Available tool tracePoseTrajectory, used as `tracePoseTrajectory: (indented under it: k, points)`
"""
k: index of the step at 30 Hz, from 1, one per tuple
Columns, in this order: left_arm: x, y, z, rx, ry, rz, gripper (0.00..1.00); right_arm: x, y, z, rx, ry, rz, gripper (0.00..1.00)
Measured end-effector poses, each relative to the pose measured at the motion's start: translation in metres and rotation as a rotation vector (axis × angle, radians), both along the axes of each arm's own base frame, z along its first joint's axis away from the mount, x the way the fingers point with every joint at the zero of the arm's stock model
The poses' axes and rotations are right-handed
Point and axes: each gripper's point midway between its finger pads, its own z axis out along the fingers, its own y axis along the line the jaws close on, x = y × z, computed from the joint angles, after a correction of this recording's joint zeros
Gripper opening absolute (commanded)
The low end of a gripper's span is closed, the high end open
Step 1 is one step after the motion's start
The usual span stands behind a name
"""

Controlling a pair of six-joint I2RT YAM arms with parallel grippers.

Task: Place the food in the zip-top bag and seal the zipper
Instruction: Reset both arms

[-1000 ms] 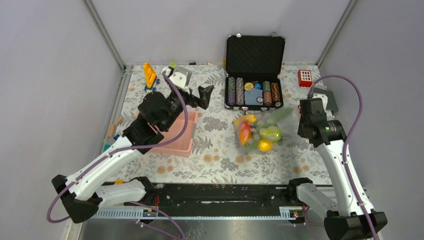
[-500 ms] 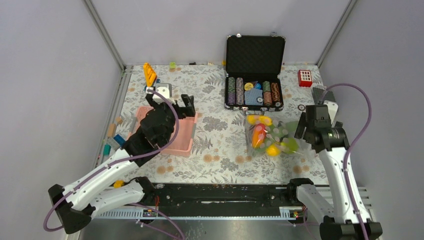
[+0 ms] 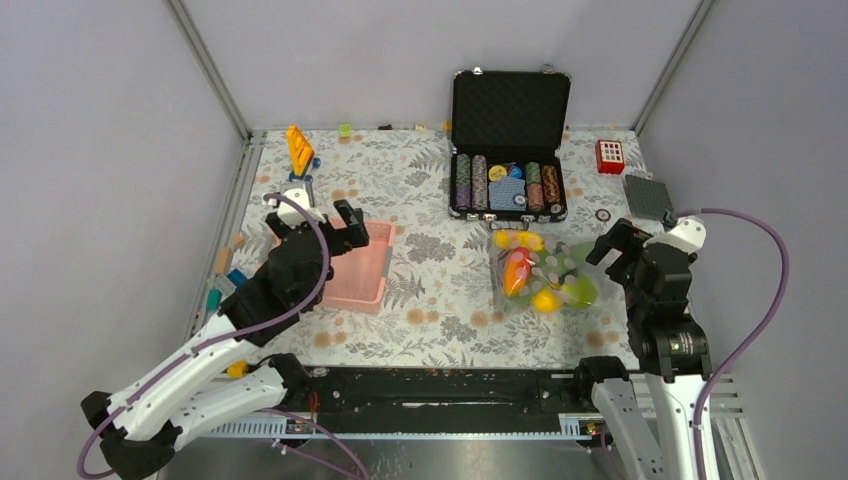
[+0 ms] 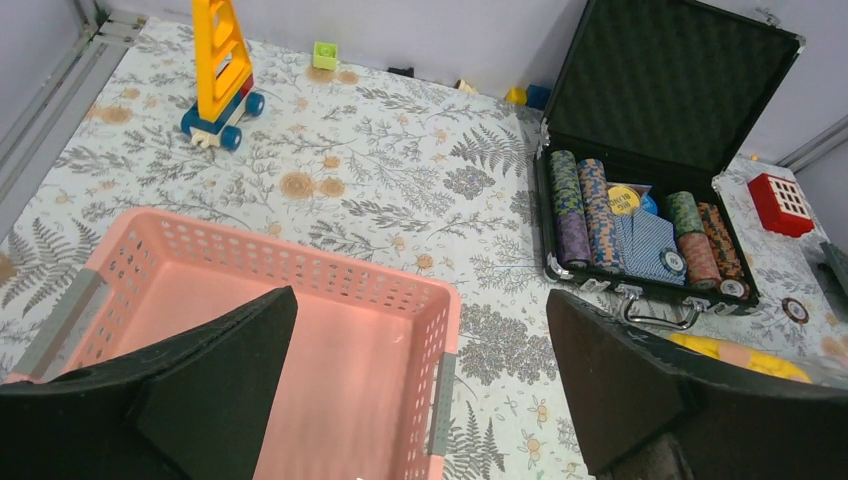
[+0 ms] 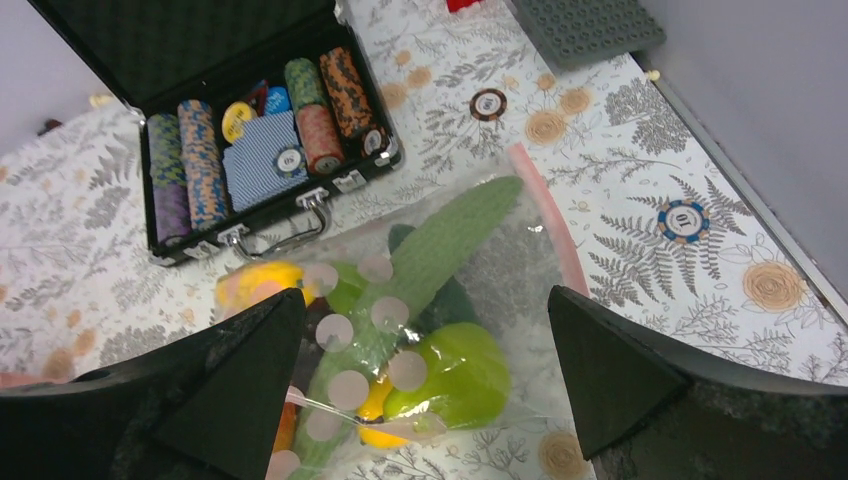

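Note:
The clear zip-top bag (image 3: pixel 545 275) lies flat on the table right of centre, with the food inside. Through the plastic I see a long green cucumber (image 5: pixel 440 250), a bright green piece (image 5: pixel 460 370), a yellow citrus (image 5: pixel 250 280) and a red-orange mango (image 3: pixel 517 270). The pink zipper (image 5: pixel 550 215) runs along the bag's right side; I cannot tell whether it is sealed. My right gripper (image 5: pixel 425 390) hangs open above the bag's near right part, touching nothing. My left gripper (image 4: pixel 420 380) is open and empty over the pink basket (image 4: pixel 300 262).
An open black case (image 3: pixel 508 185) of poker chips stands just behind the bag. Loose chips (image 5: pixel 683 220) lie right of the bag. A grey studded plate (image 3: pixel 648 195) and a red block (image 3: pixel 609 155) sit at the back right, a yellow toy (image 3: pixel 299 148) at the back left.
My right gripper opened, let go of the bag and rose a little. The bag shifted right and settled on the table. The left arm pulled back over the basket.

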Motion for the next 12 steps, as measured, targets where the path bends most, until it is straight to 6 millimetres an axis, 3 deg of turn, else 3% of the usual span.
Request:
tracePoseTrajectory:
  k: [5,12]
  points:
    - [-0.009,0.012,-0.002,-0.019,0.014,0.026,0.99,0.0,0.0,0.007,0.012,-0.056,-0.004,1.0]
    - [-0.011,0.015,-0.009,-0.002,0.04,0.036,0.99,0.003,0.0,0.001,0.009,-0.035,-0.007,1.0]
